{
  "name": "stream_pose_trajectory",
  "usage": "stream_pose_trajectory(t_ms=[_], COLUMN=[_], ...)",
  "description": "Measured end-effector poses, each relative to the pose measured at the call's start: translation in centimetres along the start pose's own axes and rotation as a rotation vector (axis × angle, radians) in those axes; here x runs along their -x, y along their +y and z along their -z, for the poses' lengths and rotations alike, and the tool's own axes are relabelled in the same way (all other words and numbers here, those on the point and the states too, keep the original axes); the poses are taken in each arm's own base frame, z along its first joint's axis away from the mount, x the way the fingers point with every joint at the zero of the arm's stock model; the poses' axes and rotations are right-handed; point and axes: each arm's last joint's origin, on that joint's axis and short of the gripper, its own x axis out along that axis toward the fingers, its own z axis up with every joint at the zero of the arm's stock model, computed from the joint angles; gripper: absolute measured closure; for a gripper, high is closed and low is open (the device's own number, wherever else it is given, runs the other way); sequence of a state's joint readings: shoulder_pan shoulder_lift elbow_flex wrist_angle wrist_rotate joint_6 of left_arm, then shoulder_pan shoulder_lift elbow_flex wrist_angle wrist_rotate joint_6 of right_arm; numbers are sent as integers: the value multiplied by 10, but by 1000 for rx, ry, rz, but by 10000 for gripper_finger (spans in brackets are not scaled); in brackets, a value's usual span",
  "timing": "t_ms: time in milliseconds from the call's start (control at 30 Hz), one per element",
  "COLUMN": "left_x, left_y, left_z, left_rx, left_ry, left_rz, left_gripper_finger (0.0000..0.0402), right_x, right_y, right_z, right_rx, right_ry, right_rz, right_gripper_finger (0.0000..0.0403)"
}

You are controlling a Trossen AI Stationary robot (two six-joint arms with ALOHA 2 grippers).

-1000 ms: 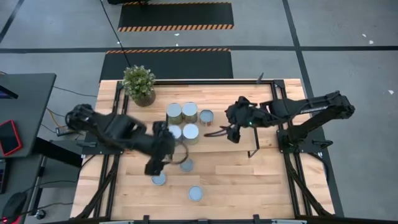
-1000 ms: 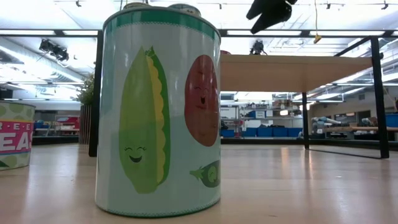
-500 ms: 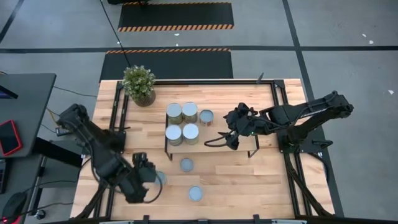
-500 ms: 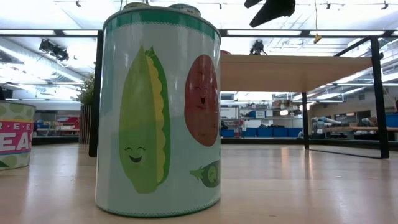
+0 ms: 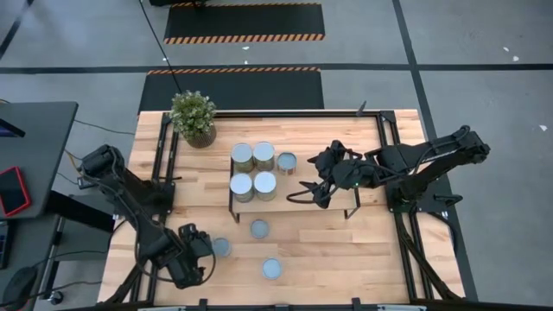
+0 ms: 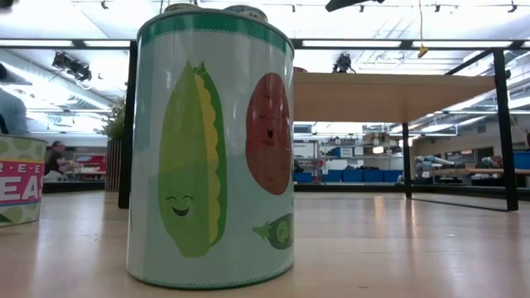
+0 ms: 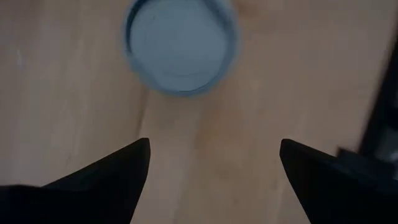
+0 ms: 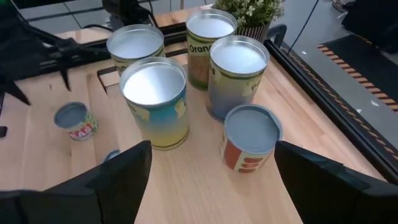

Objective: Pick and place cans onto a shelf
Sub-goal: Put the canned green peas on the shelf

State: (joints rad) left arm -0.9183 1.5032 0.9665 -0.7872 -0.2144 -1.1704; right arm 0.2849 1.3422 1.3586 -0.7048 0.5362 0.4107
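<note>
Five cans stand on the shelf (image 5: 333, 154); three of them are a white-topped one (image 5: 242, 186), another beside it (image 5: 265, 184) and a grey-topped one (image 5: 286, 161). They also show in the right wrist view (image 8: 155, 102). Three small cans stand on the table near the front: one (image 5: 221, 248), one (image 5: 259, 228) and one (image 5: 272, 269). My left gripper (image 5: 206, 253) is open and hovers just left of the first; that can's bluish top (image 7: 180, 46) lies ahead of the fingers. My right gripper (image 5: 302, 190) is open above the shelf, right of the cans.
A potted green plant (image 5: 193, 117) stands at the table's far left corner. The shelf's black rod frames (image 5: 352, 203) rise at both short ends. In the low view a large can with corn and potato pictures (image 6: 214, 149) fills the foreground, the shelf board (image 6: 389, 95) behind it.
My left gripper has swung away from the shelf's left end toward the table's near left corner and now sits beside the small can there. My right gripper has risen a little and drifted slightly toward the table's front.
</note>
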Motion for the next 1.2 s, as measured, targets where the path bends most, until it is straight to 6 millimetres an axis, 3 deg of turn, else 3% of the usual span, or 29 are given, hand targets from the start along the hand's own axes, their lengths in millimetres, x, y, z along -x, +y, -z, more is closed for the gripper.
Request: stream_pose_trajectory(t_ms=[233,467,733,1033,1100,1200], left_x=[-31,-38,-56,-54,-46,-18], left_y=[20,18,18,20,16,3], left_z=[3,-9,-17,-24,-30,-50], left_rx=[86,9,14,2,-8,-76], left_ry=[-65,-244,-222,-176,-158,-172], left_rz=[-22,-29,-51,-31,2,112], left_gripper_finger=[38,38,40,110,119,119], right_x=[0,0,0,0,0,1], right_y=[0,0,0,0,1,1], right_z=[0,0,0,0,1,2], right_rx=[-5,-20,-44,-86,-83,-78], right_ry=[1,2,1,2,12,28], right_rz=[-1,-3,-2,-3,-13,-30], right_gripper_finger=[56,56,56,56,56,56])
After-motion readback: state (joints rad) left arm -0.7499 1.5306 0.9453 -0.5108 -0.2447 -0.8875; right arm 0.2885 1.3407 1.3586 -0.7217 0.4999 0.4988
